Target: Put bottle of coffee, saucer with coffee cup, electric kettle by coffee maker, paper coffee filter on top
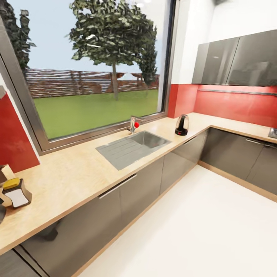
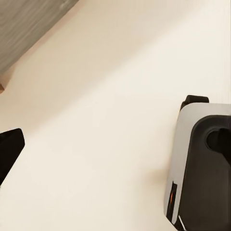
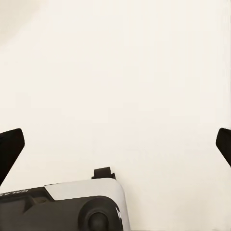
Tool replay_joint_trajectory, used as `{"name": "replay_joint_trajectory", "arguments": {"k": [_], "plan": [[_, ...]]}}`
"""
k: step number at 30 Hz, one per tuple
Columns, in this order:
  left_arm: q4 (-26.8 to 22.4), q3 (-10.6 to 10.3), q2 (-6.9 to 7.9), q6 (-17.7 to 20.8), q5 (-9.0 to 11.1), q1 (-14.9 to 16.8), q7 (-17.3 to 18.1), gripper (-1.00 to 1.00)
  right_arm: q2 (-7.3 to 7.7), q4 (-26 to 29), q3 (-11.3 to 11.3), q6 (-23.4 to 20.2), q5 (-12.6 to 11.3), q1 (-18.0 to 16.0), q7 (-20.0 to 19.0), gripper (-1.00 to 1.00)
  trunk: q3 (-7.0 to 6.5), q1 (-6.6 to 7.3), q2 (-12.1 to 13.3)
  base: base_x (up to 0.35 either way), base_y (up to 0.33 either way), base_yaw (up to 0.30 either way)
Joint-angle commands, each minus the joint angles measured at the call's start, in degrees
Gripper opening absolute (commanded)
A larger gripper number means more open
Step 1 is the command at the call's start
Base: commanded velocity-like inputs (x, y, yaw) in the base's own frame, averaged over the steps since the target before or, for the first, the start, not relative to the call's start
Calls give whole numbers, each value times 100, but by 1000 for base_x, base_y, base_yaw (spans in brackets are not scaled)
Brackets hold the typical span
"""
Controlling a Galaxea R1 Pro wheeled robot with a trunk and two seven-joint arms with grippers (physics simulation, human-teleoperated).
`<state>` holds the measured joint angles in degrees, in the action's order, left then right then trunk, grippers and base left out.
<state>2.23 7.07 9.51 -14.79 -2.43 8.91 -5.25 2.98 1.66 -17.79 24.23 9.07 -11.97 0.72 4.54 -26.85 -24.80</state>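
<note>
Kettle (image 1: 182,125) stands on the far countertop (image 1: 77,173), well away from the right gripper (image 3: 115,144), fingers spread over floor

- Kitchen countertop (image 1: 77,169): light wood-grain, matt.
- Cabinet fronts (image 1: 96,227): grey, glossy, reflective.
- Sink (image 1: 130,148): brushed metal, with a shiny metal tap (image 1: 132,125).
- Electric kettle (image 1: 182,125): clear glass body on a black plastic-looking base.
- Backsplash (image 1: 234,104): smooth red.
- Floor (image 1: 200,231): smooth, pale.
</note>
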Motion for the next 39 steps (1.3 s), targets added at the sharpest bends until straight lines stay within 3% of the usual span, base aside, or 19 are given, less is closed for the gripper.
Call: {"name": "replay_joint_trajectory", "arguments": {"k": [1,25,39], "plan": [[23,40,-5,-42,-27,11,-11,100,0,-9,-49,20,59,-7,7,100,12,-3,-12,0,0,-300],[32,40,-57,5,-28,6,3,100,-6,-9,-49,20,59,-7,7,100,12,-3,-12,3,0,-297],[32,40,-81,11,-22,6,-2,100,-11,0,-49,20,60,-7,-43,100,12,-3,-12,205,-132,-35]]}}
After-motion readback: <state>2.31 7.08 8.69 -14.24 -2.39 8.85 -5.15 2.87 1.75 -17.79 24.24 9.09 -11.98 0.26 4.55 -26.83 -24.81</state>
